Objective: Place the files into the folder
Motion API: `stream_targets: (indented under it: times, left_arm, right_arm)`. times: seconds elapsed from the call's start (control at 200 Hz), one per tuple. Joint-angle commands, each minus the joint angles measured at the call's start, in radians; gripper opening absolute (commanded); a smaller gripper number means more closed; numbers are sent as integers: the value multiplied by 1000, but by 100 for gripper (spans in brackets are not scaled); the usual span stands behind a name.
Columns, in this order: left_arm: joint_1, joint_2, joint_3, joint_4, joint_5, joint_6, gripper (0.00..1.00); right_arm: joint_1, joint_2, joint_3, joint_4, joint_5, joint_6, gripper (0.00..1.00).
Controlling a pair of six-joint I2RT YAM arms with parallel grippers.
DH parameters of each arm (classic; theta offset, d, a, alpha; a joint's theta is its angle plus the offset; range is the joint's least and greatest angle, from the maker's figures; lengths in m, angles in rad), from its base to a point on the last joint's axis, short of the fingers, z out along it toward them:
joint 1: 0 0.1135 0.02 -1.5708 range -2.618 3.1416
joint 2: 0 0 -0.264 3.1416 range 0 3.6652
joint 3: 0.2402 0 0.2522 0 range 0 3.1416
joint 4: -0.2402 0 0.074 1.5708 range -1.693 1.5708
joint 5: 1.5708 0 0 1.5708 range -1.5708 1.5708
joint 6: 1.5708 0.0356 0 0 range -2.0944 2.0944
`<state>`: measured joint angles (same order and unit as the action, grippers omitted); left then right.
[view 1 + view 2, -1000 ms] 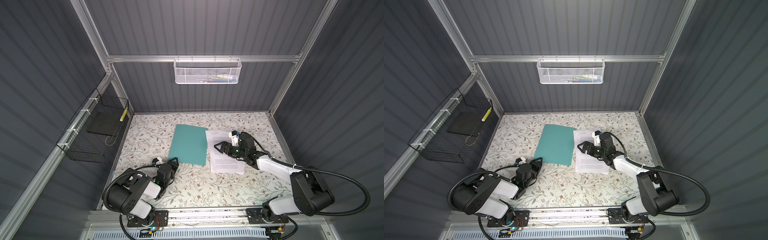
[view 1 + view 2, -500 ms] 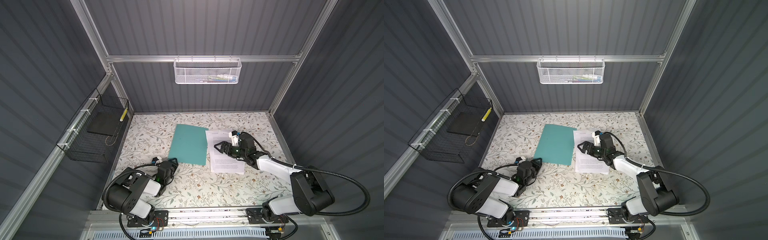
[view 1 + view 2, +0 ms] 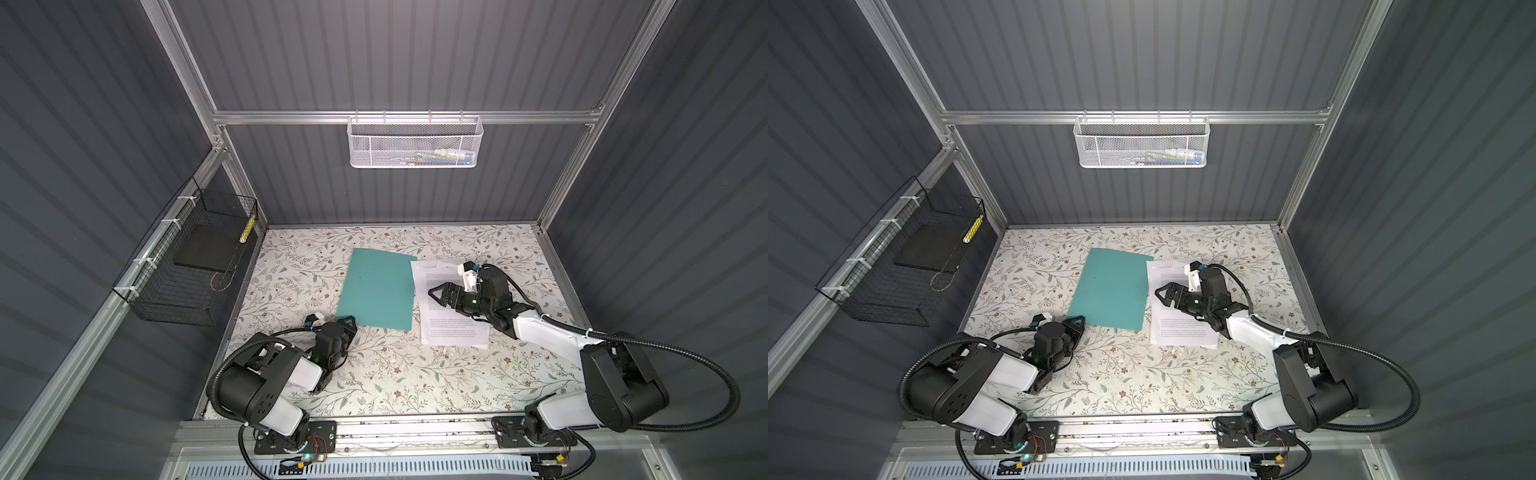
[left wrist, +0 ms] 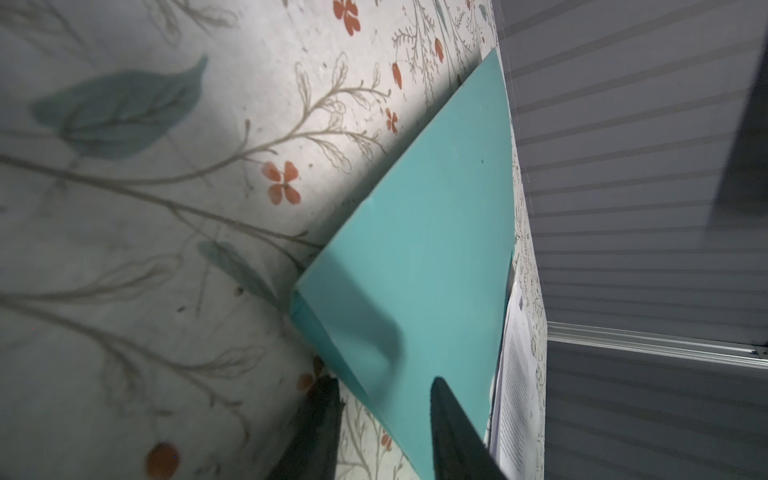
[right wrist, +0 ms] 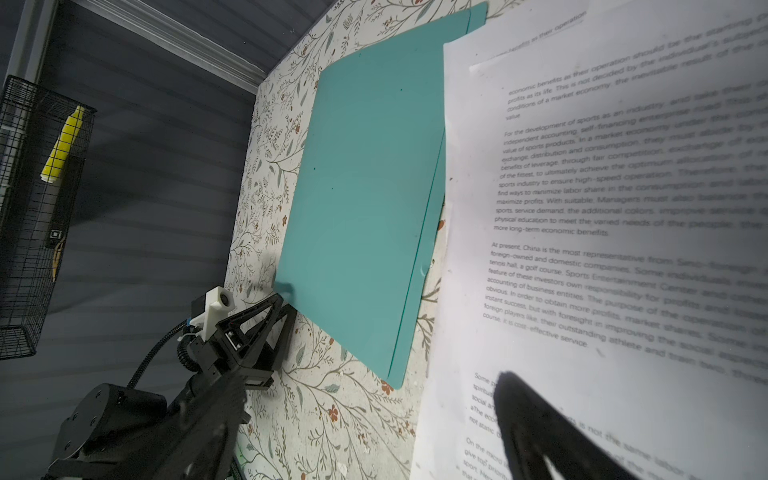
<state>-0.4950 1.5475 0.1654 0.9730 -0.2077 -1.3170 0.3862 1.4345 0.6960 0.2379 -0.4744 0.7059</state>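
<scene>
The left claw (image 4: 384,384) is partly spread and pinches nothing. Its tips straddle the near corner of the folder (image 3: 378,291), one over the cover and one beside it, probably so it can catch the cover's edge and lift it open. The right claw (image 3: 437,294) is spread wide, well above the papers (image 3: 451,332), likely waiting to slide them across. It does not touch them. The folder lies shut and flat on the worktop (image 3: 299,270), and the papers sit just beside it, not yet inside.
</scene>
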Motion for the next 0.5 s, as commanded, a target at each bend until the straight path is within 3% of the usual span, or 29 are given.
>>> stream_targets:
  times: [0.0,0.495]
  left_arm:
    - [9,27,17,14,20,13,37]
    - [18,-53,59,-114,25,54,37]
  right_arm:
    - [3,7,13,-5,4,-19,95]
    - [3,23,16,1,5,-19,95]
